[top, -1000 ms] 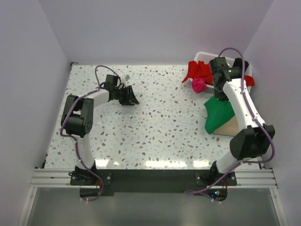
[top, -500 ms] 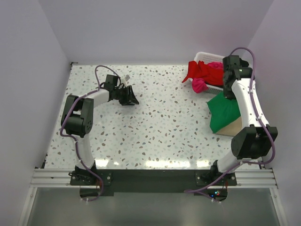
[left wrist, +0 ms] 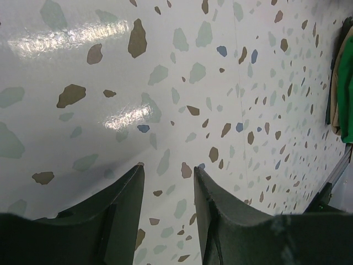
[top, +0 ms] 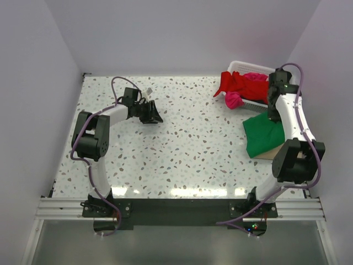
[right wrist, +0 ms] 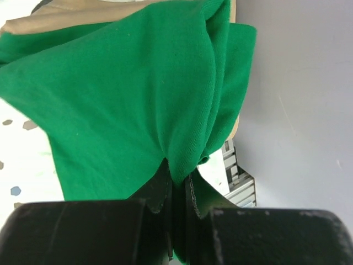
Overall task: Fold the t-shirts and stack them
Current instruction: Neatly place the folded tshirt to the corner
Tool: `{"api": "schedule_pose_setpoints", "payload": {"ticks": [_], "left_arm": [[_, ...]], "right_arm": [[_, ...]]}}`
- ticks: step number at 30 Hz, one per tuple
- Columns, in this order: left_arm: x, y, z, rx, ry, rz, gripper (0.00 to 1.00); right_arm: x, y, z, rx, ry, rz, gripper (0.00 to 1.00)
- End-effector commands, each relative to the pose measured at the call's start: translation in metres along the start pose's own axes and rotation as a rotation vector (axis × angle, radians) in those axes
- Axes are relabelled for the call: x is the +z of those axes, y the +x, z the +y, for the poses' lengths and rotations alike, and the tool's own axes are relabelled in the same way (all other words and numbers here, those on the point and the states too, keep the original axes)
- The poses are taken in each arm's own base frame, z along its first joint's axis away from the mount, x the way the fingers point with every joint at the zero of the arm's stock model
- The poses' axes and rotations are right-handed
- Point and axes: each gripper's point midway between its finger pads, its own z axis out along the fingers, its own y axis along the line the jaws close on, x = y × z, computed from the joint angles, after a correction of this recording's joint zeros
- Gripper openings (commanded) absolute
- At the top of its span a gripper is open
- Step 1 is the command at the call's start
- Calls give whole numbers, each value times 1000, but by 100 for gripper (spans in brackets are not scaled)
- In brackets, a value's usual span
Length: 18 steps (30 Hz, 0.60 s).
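The bright green t-shirt [top: 265,136] lies spread at the table's right side, over the tan t-shirt [top: 270,154]. My right gripper [top: 272,113] is shut on the green shirt's far edge, near the right wall. In the right wrist view a fold of green cloth [right wrist: 138,94] runs into my right gripper [right wrist: 177,185], with tan cloth [right wrist: 83,14] showing behind it. Red [top: 238,84] and magenta [top: 233,100] t-shirts spill from the basket. My left gripper [top: 155,117] is open and empty over the left half of the table; it also shows in the left wrist view [left wrist: 168,174].
The white lattice basket [top: 242,65] stands at the far right corner, just behind my right gripper. The right wall runs close beside the right arm. In the left wrist view only speckled tabletop [left wrist: 182,72] lies under the left fingers.
My right gripper has carried the green shirt's edge rightward toward the right wall, spreading the shirt flatter over the tan one. The left arm has not moved.
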Motion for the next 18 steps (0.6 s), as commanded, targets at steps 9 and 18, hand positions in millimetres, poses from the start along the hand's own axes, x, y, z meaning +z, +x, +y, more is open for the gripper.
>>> {"api": "schedule_pose_setpoints", "payload": {"ticks": [9,18], "left_arm": [[-21,-23,-19,73,40,-74,47],[-39,-31,-28,128,20,-127,47]], "right_arm": [[32,-9,-43,198,204,23,79],[-15,-46,-31,338,-13,-193,99]]}}
